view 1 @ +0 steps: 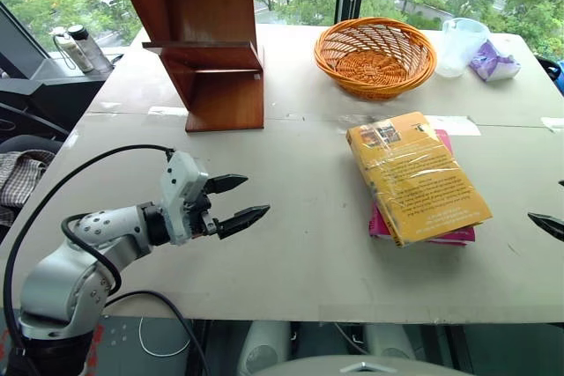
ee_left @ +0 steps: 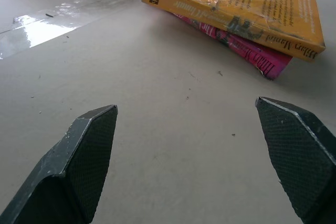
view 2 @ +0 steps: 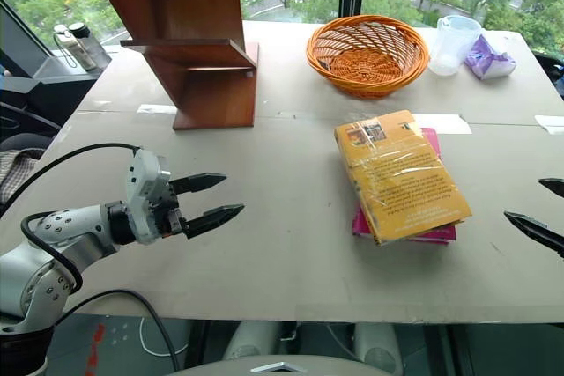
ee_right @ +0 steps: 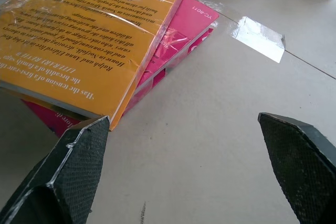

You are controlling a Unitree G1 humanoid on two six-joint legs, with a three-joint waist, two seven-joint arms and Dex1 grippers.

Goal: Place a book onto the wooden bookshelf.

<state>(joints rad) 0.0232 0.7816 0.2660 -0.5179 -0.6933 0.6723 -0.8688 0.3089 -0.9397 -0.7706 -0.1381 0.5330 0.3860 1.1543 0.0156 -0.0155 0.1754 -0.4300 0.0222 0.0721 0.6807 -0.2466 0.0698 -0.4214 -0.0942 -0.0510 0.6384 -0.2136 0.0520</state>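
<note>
Between the left gripper's two black fingers lies only bare table; jaws spread wide, holding nothing, tips aimed across the surface toward the books. Right gripper likewise wide open and empty, its dark fingertips near the table's right edge, one tip just beside the lower corner of the book stack in the right wrist view, not visibly touching.

Book, yellow-orange, glossy wrap, dark text on the cover, small picture at its far corner: lies flat on top of a magenta-pink book, set askew so pink shows at the near and far-right edges. Stack sits on the grey table, right of centre, well apart from the left gripper.

Wooden bookshelf, reddish-brown, stands at the far left of the table, well apart from the books. Orange wicker basket at far centre; clear plastic cup and a purple packet beside it to the right. Strips of clear tape along the table seam.
</note>
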